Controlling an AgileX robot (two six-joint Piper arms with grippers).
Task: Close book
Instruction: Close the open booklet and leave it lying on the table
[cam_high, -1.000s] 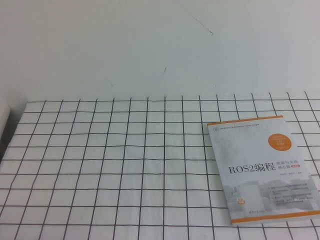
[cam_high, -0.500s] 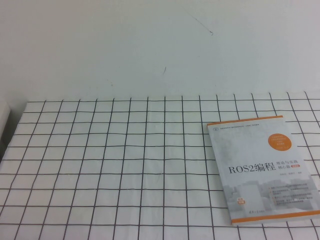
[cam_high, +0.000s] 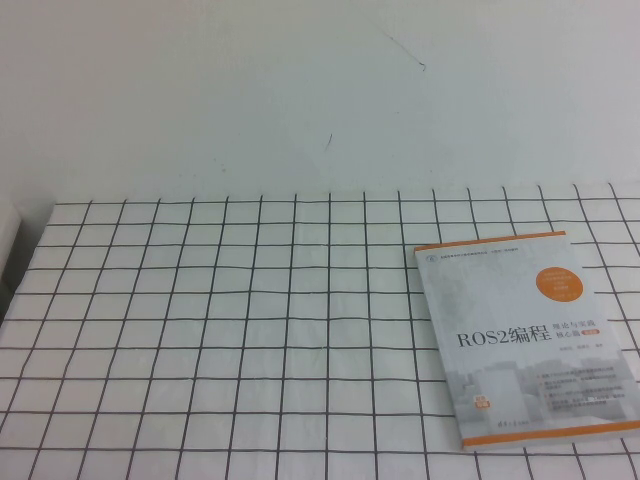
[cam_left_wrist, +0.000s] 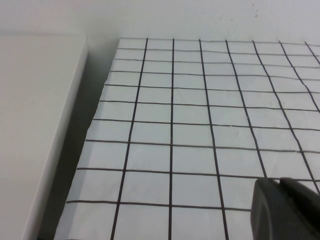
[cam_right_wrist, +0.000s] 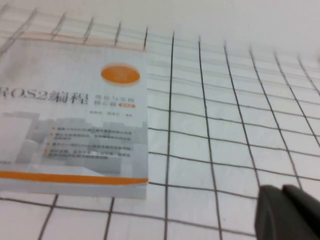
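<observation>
Since book (cam_high: 525, 340) lies shut, cover up, on grid cloth (cam_high: 250, 330) right-near part, task looks done, nothing left. L gripper (cam_left_wrist: 286, 210) over cloth's left edge, R gripper (cam_right_wrist: 289, 214) over cloth's right part; opening of both: can't tell, neither seen holding anything.

Looks like a robotics lab bench: white grid-lined cloth (cam_left_wrist: 175, 125) under the left gripper (cam_left_wrist: 282, 212), plain white wall (cam_high: 300, 90) beyond it, and a ROS2 textbook (cam_right_wrist: 75, 110) near the right gripper (cam_right_wrist: 287, 212).
</observation>
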